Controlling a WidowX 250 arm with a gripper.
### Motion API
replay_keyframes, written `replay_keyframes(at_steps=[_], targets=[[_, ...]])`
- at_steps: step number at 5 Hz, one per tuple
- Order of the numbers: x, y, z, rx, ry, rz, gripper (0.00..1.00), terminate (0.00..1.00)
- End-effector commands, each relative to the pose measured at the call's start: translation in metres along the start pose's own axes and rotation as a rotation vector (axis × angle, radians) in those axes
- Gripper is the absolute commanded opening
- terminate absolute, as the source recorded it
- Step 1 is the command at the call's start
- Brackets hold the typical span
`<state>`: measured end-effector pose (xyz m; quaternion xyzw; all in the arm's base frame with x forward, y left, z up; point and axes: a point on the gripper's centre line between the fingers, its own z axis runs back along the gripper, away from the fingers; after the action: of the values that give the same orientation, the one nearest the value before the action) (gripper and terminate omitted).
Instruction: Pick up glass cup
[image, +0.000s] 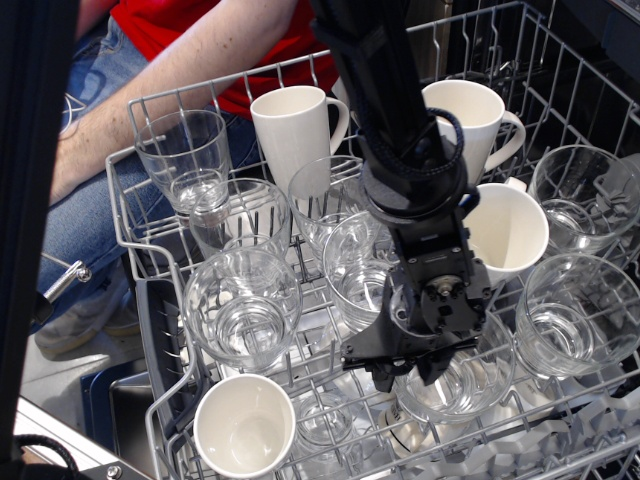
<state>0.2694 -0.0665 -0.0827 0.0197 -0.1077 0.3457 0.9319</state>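
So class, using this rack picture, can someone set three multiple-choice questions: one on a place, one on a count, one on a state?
1. Where is the gripper?
A. Over a mug in the back row
B. At the glass cup in the front row
C. Outside the rack

2. How many white mugs show?
A. Two
B. Four
C. Six

3. The front-left white mug is:
A. Upside down
B. Full of coffee
C. Mouth up and empty

Answers: 1 B, the fingers reach that glass's rim. 2 B, two stand at the back, one at the right, one at the front left. 3 C, its bare white inside is visible.
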Motion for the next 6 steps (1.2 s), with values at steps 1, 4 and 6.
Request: replay_keyframes(at_steps=[1,4,6], targets=[[0.013,-0.009,0.014,-0.083,0.003,0.029,0.00,0.00],[0.041,-0.014,0.090,-0.125,0.030,-0.077,0.00,0.00],[0.052,-0.014,0.152,-0.165,0.091,-0.144,0.00,0.00]])
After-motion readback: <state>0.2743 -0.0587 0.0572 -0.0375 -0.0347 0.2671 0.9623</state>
